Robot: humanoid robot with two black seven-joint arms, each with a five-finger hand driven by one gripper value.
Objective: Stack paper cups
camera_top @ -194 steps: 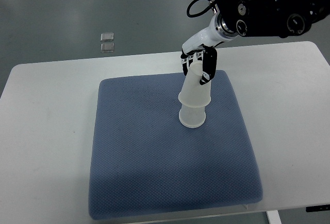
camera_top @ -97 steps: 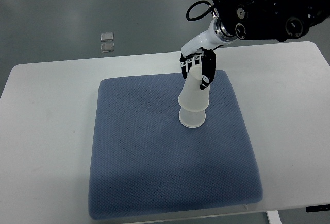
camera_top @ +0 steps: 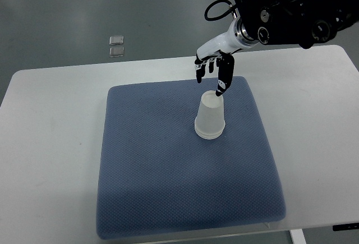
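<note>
A white tabletop [camera_top: 50,143] fills most of the view, with grey floor beyond its far edge. On the tabletop lies a large blue mat [camera_top: 168,188], roughly square, its far right corner reaching toward the arm.

The right arm [camera_top: 291,14], black and bulky, comes in from the upper right corner, narrowing to a white wrist. A black cable loop [camera_top: 216,9] curls off its left side.

The right hand [camera_top: 216,73] hangs at the far right part of the mat, fingers [camera_top: 223,78] pointing down and loosely spread, holding nothing. One dark fingertip reaches down to about the level of the cups' top edge; whether it touches cannot be told from this angle.

The cups [camera_top: 210,118] stand on the mat just nearer than the hand and directly below it, in the right half of the mat toward its far side. They are translucent white, upside down, wide mouth on the mat and narrow base up. A doubled rim at the bottom shows one cup nested over another. The stack stands upright and free of any grip.

On the floor beyond the tabletop, at far left, are two small pale squares [camera_top: 116,46], one just behind the other.

The left arm is out of view.
</note>
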